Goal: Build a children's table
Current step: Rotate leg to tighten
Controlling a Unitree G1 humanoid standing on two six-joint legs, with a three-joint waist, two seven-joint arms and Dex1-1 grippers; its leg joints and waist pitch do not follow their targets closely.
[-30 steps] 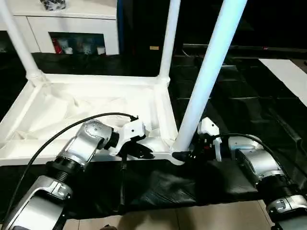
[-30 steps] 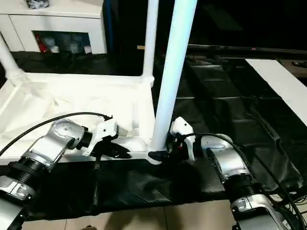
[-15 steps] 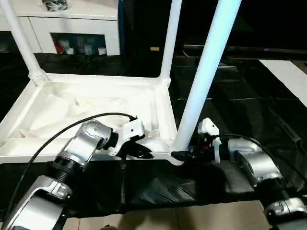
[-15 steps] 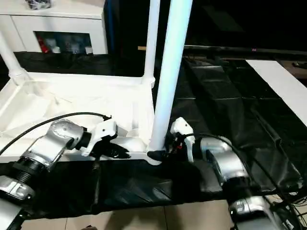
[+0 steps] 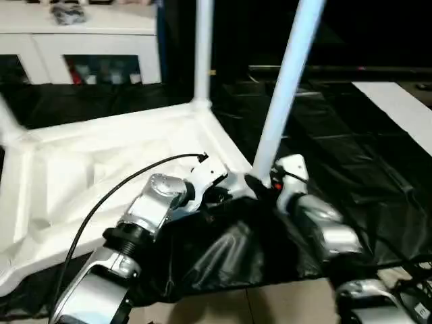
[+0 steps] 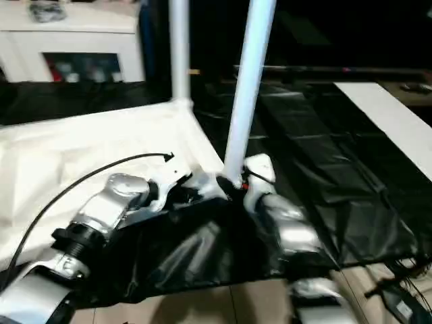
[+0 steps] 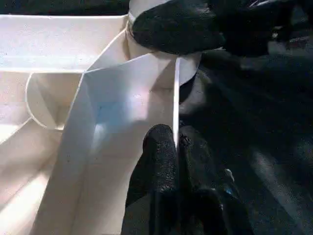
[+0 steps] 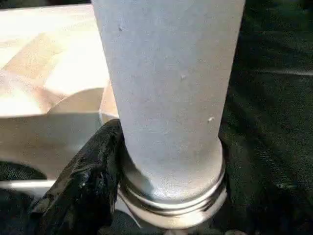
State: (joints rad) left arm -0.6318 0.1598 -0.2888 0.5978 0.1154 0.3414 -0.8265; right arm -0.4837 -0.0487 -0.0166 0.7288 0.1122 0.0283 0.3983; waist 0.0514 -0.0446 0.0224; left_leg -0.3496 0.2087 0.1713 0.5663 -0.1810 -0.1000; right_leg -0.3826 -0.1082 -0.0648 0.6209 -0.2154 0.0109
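Nearest, at six o'clock, crumpled black plastic sheeting [image 5: 223, 250] covers the floor under both silver forearms. The left tool [image 7: 175, 147] is pinched nearly closed on the thin upright rim wall of the upturned white plastic rectangular tabletop [image 5: 101, 162], one black finger [image 7: 156, 156] on each side of the wall, close to the near corner socket. Just beyond, toward one o'clock, the right tool [image 5: 260, 185] stands partly spread around the base of the near long tapered white tube leg [image 5: 287, 74], where the leg sits upright in that round corner socket; one black finger [image 8: 83, 176] presses against the leg's foot and the collar below it. The ribbed underside of the tabletop faces up and stretches away toward ten o'clock. A second white tube leg [image 5: 202, 47] stands upright in the far corner at twelve o'clock. Farthest, at eleven o'clock, stands a white cabinet with glass doors [image 5: 81, 47].
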